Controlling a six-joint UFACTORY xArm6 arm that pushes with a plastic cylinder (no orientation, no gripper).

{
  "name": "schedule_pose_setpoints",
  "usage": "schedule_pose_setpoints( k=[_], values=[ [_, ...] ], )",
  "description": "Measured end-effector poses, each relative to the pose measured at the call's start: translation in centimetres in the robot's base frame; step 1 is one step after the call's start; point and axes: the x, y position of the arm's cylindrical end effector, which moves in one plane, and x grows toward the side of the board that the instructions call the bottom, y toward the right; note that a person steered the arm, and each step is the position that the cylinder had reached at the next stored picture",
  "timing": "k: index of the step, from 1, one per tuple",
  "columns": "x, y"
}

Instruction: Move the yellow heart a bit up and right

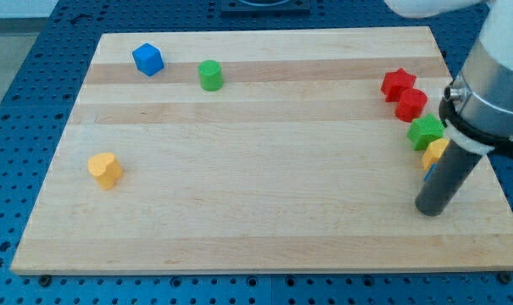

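The yellow heart (105, 169) lies on the wooden board (256, 212) near its left edge, a little below mid-height. My tip (431, 210) rests on the board near the right edge, far to the right of the heart, just below a cluster of blocks. Nothing touches the heart.
A blue cube (147, 59) and a green cylinder (210, 75) sit at the upper left. On the right, a red star (398, 83), a red block (411, 105), a green block (426, 132) and a yellow block (434, 153) partly hidden by the rod.
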Motion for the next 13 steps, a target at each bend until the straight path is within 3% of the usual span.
schedule_pose_setpoints(
  k=[5,8,10,12,13],
  values=[
    [1.0,-6.6],
    [3.9,-27.8],
    [1.2,-41.9],
    [-7.3,-40.3],
    [-7.3,-36.4]
  ],
)
